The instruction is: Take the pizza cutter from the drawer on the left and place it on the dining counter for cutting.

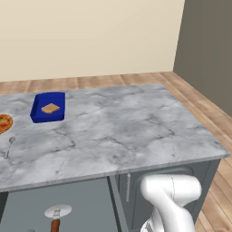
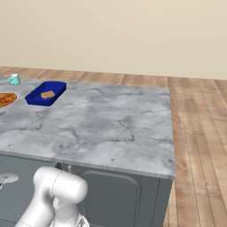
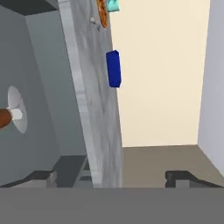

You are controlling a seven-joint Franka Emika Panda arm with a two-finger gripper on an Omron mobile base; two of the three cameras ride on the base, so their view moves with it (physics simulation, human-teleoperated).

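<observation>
The dining bench (image 1: 136, 131) took up most of both base views, its grey-white veined marble top running back toward a cream wall, with wooden floor (image 2: 199, 133) beyond and to the right. Under its front edge the drawer (image 1: 68, 204) stood pulled open, a dark grey tray seen from above at the lower left of the left base view. The white arm (image 1: 174, 199) rose beside it, in front of the dark cabinet base.

On the marble, toward the far left, sat a blue dish (image 1: 48, 107) with a tan slab of food (image 1: 50, 108) lying inside it. Left of that lay a pizza (image 2: 6, 99), cut off by the frame edge, and further back a small teal cup (image 2: 14, 79). A slim silver spoon (image 1: 9, 146) rested near the front left of the top.

The pizza cutter (image 1: 57, 215) lay flat inside the open drawer, silver wheel toward the bench and reddish-brown handle pointing out to the front.

In the hand view the pincer (image 3: 116, 178) was apart, its two dark tips wide of each other and clamped on nothing, well away from the cutter.
</observation>
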